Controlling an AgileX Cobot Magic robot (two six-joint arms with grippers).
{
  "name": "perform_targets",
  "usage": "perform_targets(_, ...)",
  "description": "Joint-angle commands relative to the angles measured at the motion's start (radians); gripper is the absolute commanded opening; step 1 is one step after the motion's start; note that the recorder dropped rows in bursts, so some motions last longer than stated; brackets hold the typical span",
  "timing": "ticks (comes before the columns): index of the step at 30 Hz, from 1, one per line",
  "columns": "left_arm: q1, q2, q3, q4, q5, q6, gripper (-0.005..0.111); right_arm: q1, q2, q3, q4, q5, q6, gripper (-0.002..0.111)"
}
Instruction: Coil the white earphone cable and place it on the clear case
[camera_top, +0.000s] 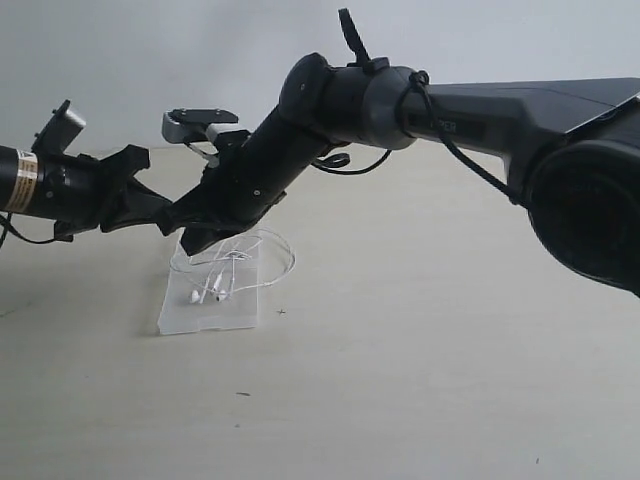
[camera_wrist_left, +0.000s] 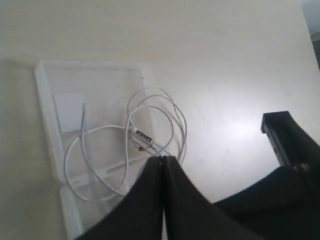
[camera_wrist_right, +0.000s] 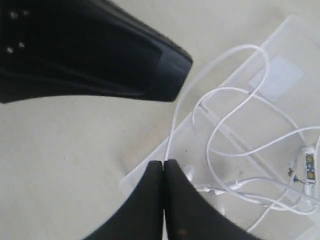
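- The white earphone cable (camera_top: 236, 262) lies in loose, overlapping loops on the clear case (camera_top: 205, 318); one loop spills past the case's right long edge onto the table (camera_top: 420, 340)
- Its two earbuds (camera_top: 208, 295) rest side by side on the case, toward the case's near end
- In the left wrist view the cable's (camera_wrist_left: 141, 135) inline remote shows small dark marks, too small to read
- The case is flat on the table, left of the table's middle in the exterior view, with its long side running from near to far
- A whitish square patch (camera_wrist_left: 69, 111) sits near one end of the case (camera_wrist_left: 95, 80), beside a crosswise ridge; no writing can be made out on it
- The left gripper (camera_wrist_left: 162, 159) hangs well above the cable beside the remote, jaws clenched tip to tip; I cannot tell whether a strand is caught
- The right gripper (camera_wrist_right: 163, 164) reaches across from the right, jaws also pressed together, its tip over the case's (camera_wrist_right: 287, 37) long edge near the earbuds
- In the exterior view both grippers (camera_top: 168, 222) (camera_top: 196, 242) meet close together over the case's far end
- A yellowish label band (camera_top: 25, 180) wraps the left arm; its print is unreadable
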Motion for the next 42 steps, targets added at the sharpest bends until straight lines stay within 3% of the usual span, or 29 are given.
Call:
perform_targets(1, 0.031, -0.008, 0.038, -0.002, 0.018, -0.004, 0.000, -0.006, -0.022, -0.003, 0.022, 0.037, -0.010, 0.000)
perform_targets(10, 0.135, -0.077, 0.123, -0.002, -0.020, 0.052, 0.000, -0.041, -0.268, -0.003, -0.131, 0.234, 0.023, 0.000)
perform_targets(13, 0.157, -0.147, 0.171, -0.002, -0.020, 0.119, 0.000, -0.052, -0.371, -0.003, -0.193, 0.341, 0.049, 0.000)
perform_targets(17, 0.161, -0.303, 0.285, -0.002, 0.059, 0.179, 0.000, -0.052, -0.517, 0.048, -0.277, 0.351, 0.114, 0.000)
perform_targets(23, 0.164, -0.566, 0.510, -0.002, 0.327, 0.198, 0.000, -0.052, -0.815, 0.345, -0.277, 0.351, 0.130, 0.000)
perform_targets(32, 0.164, -0.800, 0.708, -0.002, 0.356, 0.204, 0.000, -0.052, -1.310, 1.055, -0.290, -0.092, 0.020, 0.000)
perform_targets(36, 0.164, -0.822, 0.719, -0.002, 0.356, 0.204, 0.000, -0.052, -1.424, 1.184, -0.290, -0.065, 0.020, 0.000)
perform_targets(42, 0.164, -0.822, 0.719, -0.002, 0.356, 0.204, 0.000, -0.052, -1.536, 1.212, -0.286, 0.022, 0.020, 0.000)
